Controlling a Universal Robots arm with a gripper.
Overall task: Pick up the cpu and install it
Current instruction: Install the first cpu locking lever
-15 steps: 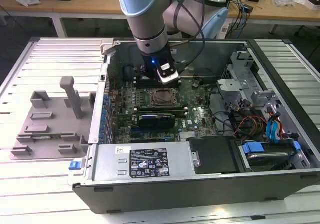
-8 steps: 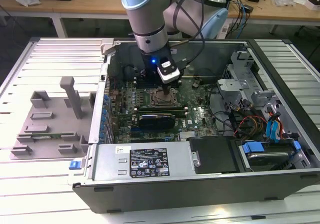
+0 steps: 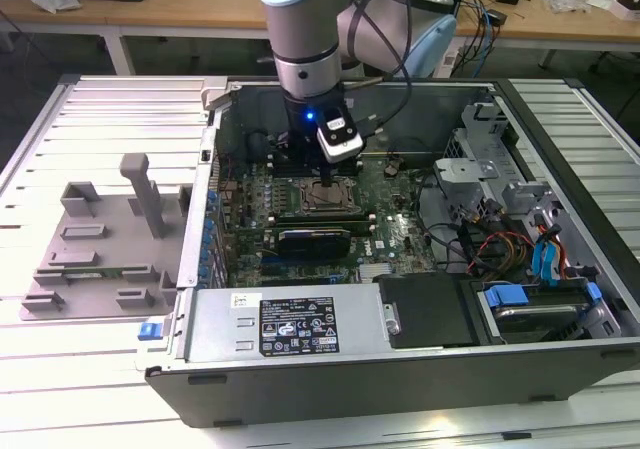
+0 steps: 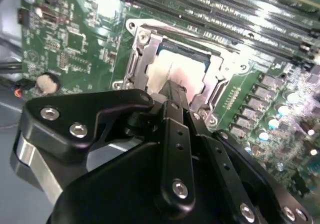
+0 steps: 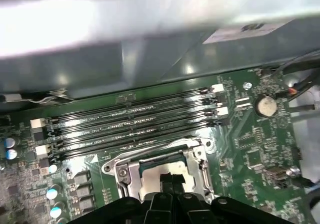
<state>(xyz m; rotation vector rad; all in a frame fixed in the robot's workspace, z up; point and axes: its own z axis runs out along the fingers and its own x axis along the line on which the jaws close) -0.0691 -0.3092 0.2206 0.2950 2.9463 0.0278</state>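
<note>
The cpu (image 4: 172, 70), a flat square chip with a silvery-white top, lies inside the metal socket frame (image 4: 137, 59) on the green motherboard (image 4: 65, 49). My gripper (image 4: 172, 90) hangs straight over it, black fingers pressed together and shut, with the tips at the chip's near edge. Whether the tips touch the chip is hidden by the fingers themselves. In the exterior view the gripper (image 3: 326, 174) sits low inside the open computer case, just above the socket frame (image 3: 328, 199). In the first wrist view the fingertips (image 5: 173, 181) cover the socket's middle.
Memory slots (image 5: 135, 119) run along one side of the socket. A coin cell (image 5: 266, 105) sits on the board. A grey plastic tray (image 3: 100, 239) lies outside the case at the exterior view's left. The power supply (image 3: 290, 324), cables (image 3: 490, 239) and drive cage (image 3: 540, 299) crowd the case.
</note>
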